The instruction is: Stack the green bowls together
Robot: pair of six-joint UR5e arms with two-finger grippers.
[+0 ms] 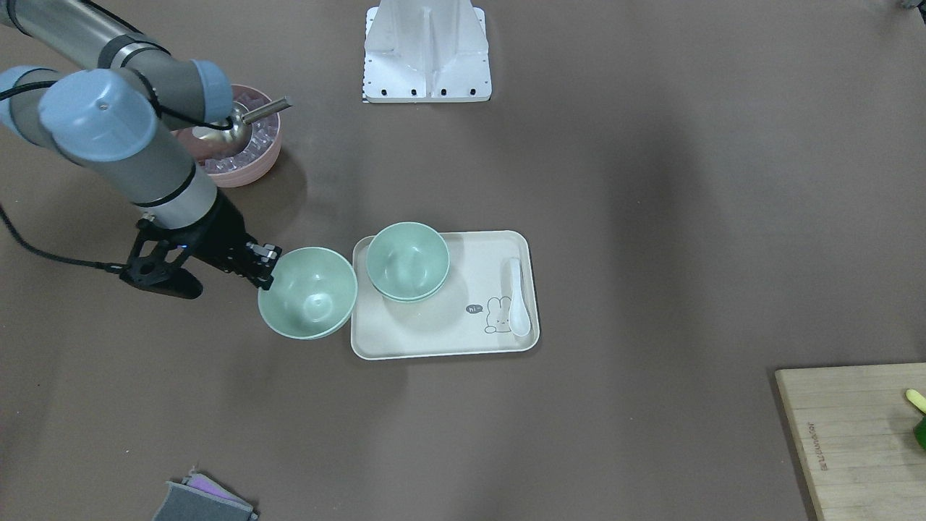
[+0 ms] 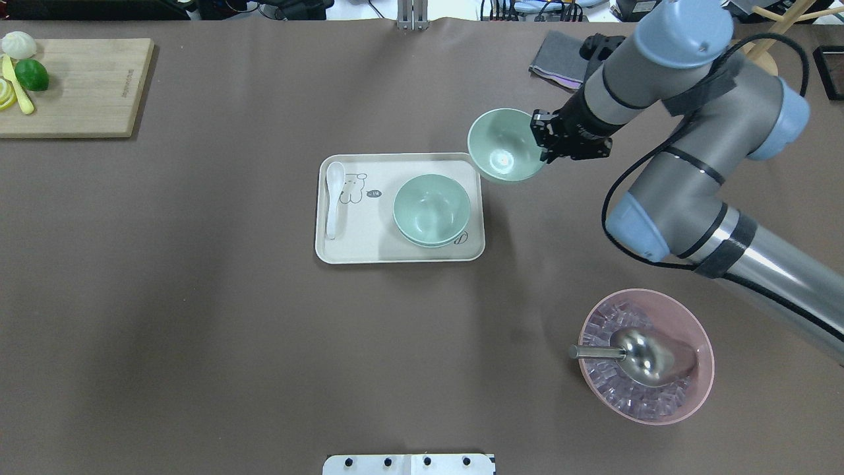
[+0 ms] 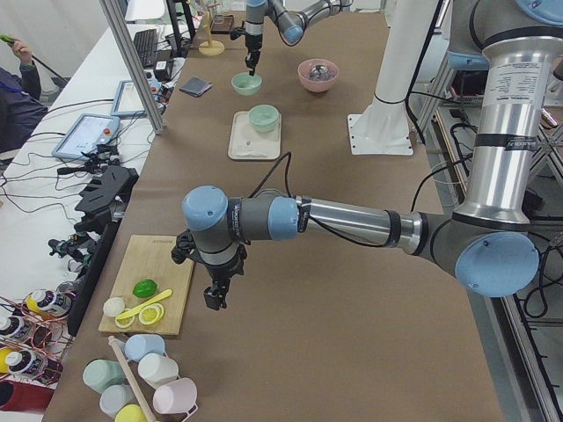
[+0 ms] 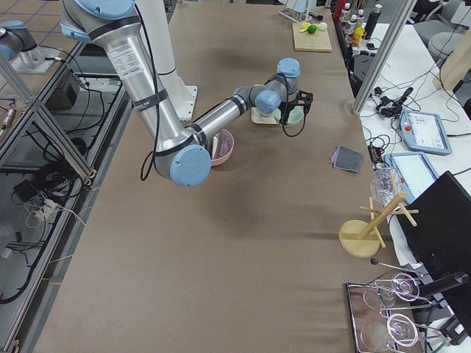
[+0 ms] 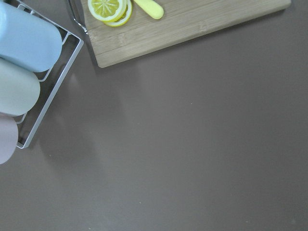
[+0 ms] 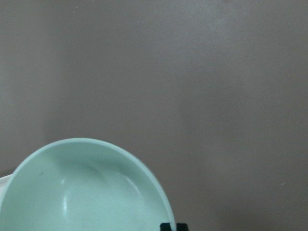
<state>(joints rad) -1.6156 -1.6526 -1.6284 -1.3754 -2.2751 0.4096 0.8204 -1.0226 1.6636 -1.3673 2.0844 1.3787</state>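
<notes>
My right gripper (image 1: 264,266) (image 2: 544,142) is shut on the rim of one pale green bowl (image 1: 307,293) (image 2: 504,146). It holds the bowl upright, well above the table, overlapping the tray's corner. The bowl also fills the bottom of the right wrist view (image 6: 86,192). Two more green bowls (image 1: 406,260) (image 2: 432,210) sit nested in each other on the cream tray (image 1: 448,340) (image 2: 369,244). My left gripper (image 3: 212,301) shows only in the exterior left view, hanging over the table beside the cutting board. I cannot tell whether it is open or shut.
A pink bowl (image 2: 699,369) (image 1: 246,174) with ice cubes and a metal scoop stands near the right arm. A white spoon (image 2: 334,198) lies on the tray. A wooden cutting board (image 2: 86,86) holds lime and lemon. A grey cloth (image 2: 560,59) lies behind the right gripper.
</notes>
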